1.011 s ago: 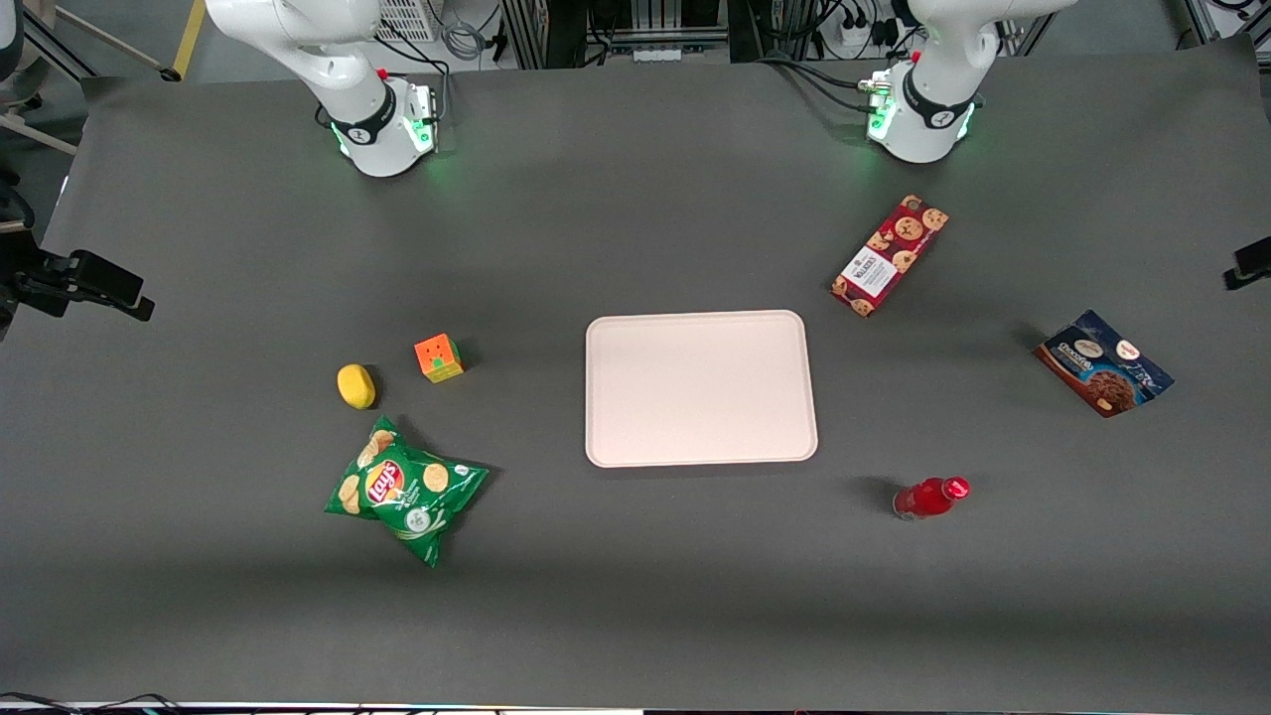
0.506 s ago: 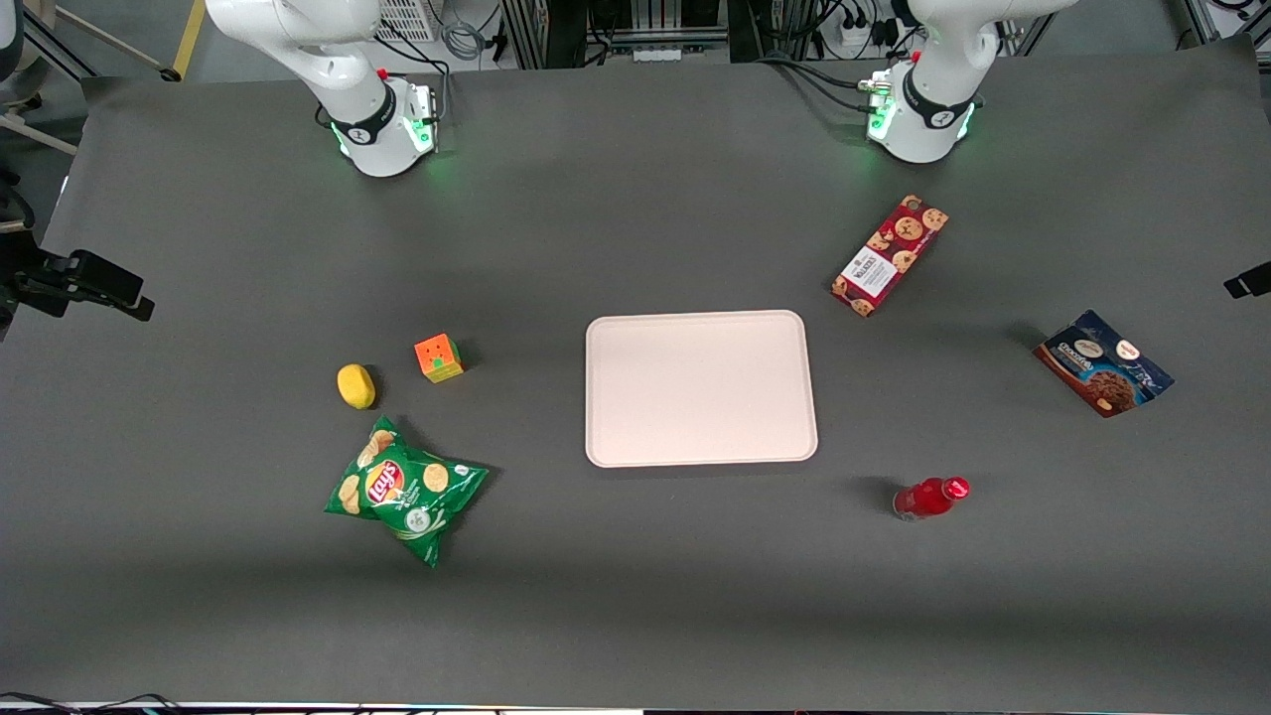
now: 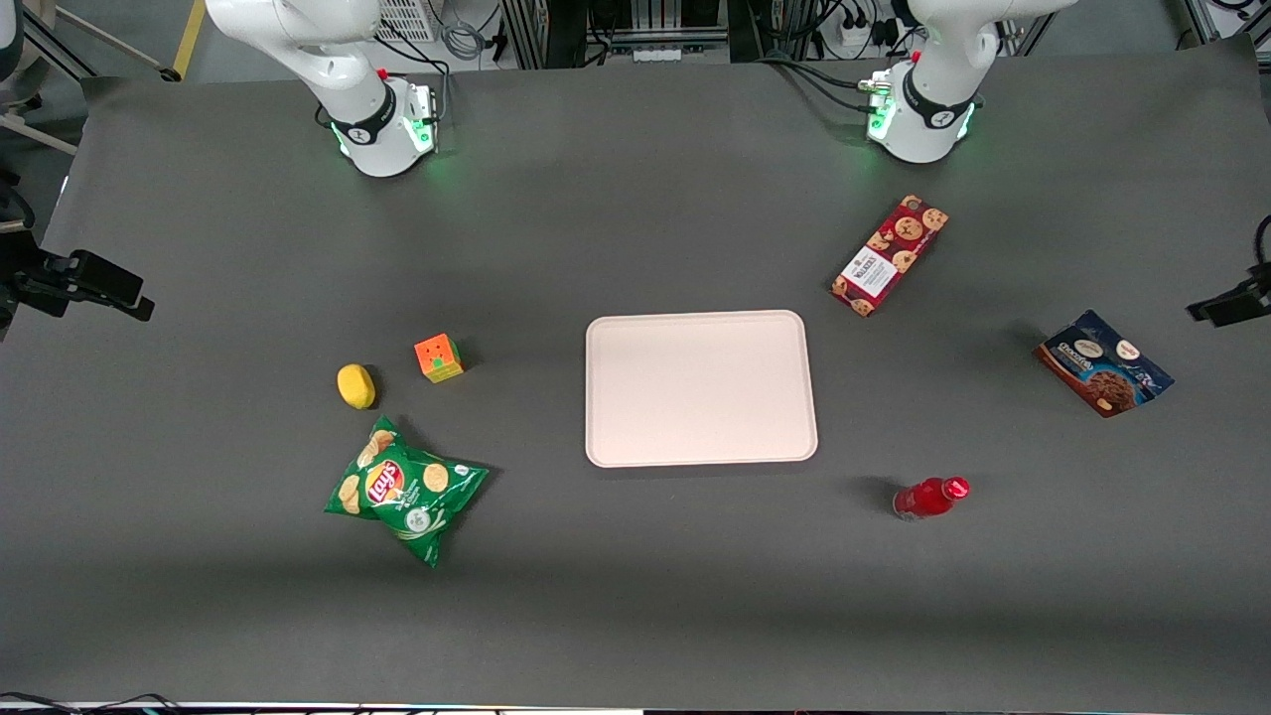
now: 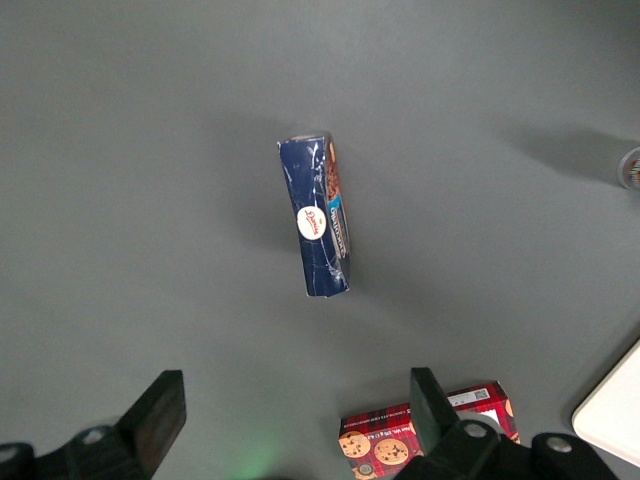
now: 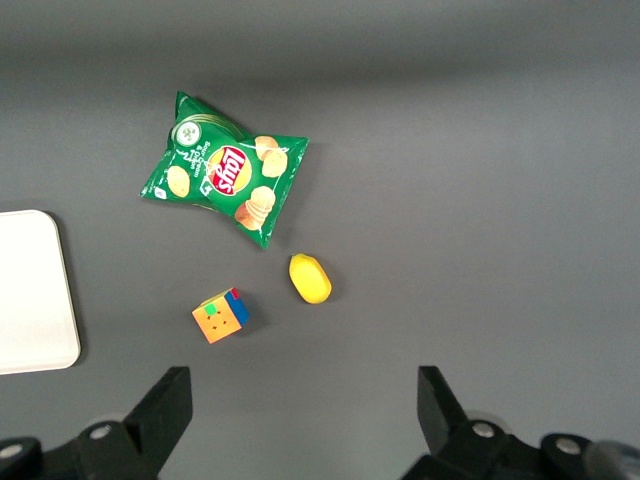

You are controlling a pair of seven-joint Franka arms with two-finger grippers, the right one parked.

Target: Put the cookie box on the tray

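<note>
A: Front view first. Where is the cookie box (image 3: pixel 1103 363)?

B: Flat on the table (image 3: pixel 635 596), at the working arm's end, close to that end's edge. It is well apart from the tray (image 3: pixel 701 388), which sits near the table's middle with bare mat on every side.

A: And the pincer (image 4: pixel 293 412)?

B: In the wrist view its two fingers (image 4: pixel 154 415) stand wide apart with nothing between them, above the cookie box (image 4: pixel 318 214) and not touching it. In the front view only a dark part of it (image 3: pixel 1228 302) shows at the picture's edge, over the table's end.

A: What lies between box and tray?

B: A red box (image 3: pixel 889 255) printed with cookies, nearer the arm bases, and a red bottle (image 3: pixel 930 497) nearer the front camera. The strip of table between those two is open.

A: Any writing?

B: The green chip bag (image 3: pixel 405 490) toward the parked arm's end reads "Lay's". The red box has a white label, too small to read; so are the cookie box's round white logos. A yellow lemon (image 3: pixel 355 385) and a coloured puzzle cube (image 3: pixel 439 357) sit near the bag.
</note>
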